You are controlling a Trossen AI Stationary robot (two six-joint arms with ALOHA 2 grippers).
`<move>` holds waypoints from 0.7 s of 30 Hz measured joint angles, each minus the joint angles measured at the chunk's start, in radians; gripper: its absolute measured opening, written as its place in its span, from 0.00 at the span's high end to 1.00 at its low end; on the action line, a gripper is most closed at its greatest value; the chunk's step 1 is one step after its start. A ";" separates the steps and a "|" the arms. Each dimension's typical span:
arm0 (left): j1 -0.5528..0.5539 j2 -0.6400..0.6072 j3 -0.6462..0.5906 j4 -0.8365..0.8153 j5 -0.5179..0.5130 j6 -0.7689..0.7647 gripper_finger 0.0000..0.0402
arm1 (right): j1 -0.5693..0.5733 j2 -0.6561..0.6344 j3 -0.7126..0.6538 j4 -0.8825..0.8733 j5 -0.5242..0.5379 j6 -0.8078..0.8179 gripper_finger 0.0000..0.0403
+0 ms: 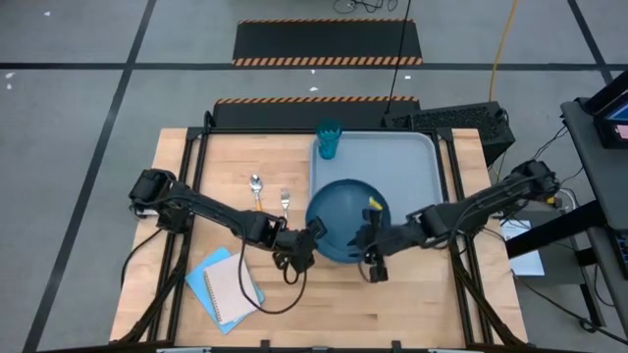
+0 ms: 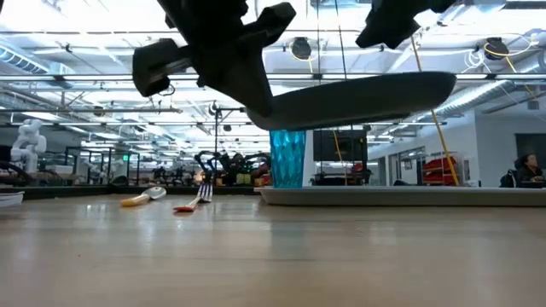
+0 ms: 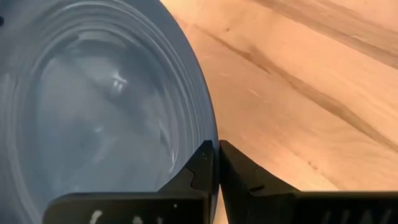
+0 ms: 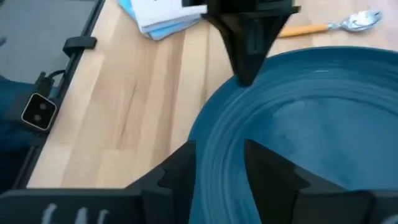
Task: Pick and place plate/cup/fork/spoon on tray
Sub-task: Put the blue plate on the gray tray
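Pinching plate (image 1: 345, 218): left end effector (image 1: 316, 231)

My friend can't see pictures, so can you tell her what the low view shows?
A big dark plate hangs in the air above the wooden table, with the left gripper pinching its rim. Farther back, a spoon and fork lie on the table, and a teal cup stands on a grey tray.

Left hand (image 1: 312, 233): raised, fingers closed together, arm stretched inward.
Right hand (image 1: 361, 237): raised, fingers apart, facing left hand.
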 joint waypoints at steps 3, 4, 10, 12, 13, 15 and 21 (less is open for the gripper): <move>0.016 0.000 0.000 -0.017 0.006 0.008 0.98 | 0.013 0.044 0.049 -0.051 -0.029 0.007 0.67; 0.023 0.000 0.000 -0.023 0.005 0.007 0.98 | 0.018 0.057 0.058 -0.053 -0.043 0.008 0.67; 0.048 0.000 0.000 -0.025 0.000 0.000 0.96 | 0.026 0.096 0.064 -0.065 -0.047 -0.007 0.67; 0.053 0.000 0.000 -0.039 0.006 0.000 0.98 | 0.021 0.102 0.064 -0.058 -0.027 -0.034 0.67; 0.058 0.000 0.000 -0.047 0.006 0.000 0.98 | 0.018 0.103 0.064 -0.058 -0.019 -0.047 0.66; 0.065 0.000 0.000 -0.052 0.003 -0.002 0.98 | 0.011 0.103 0.064 -0.057 -0.004 -0.052 0.64; 0.076 0.000 0.000 -0.053 0.002 0.019 0.97 | 0.003 0.105 0.044 -0.042 0.016 -0.062 0.55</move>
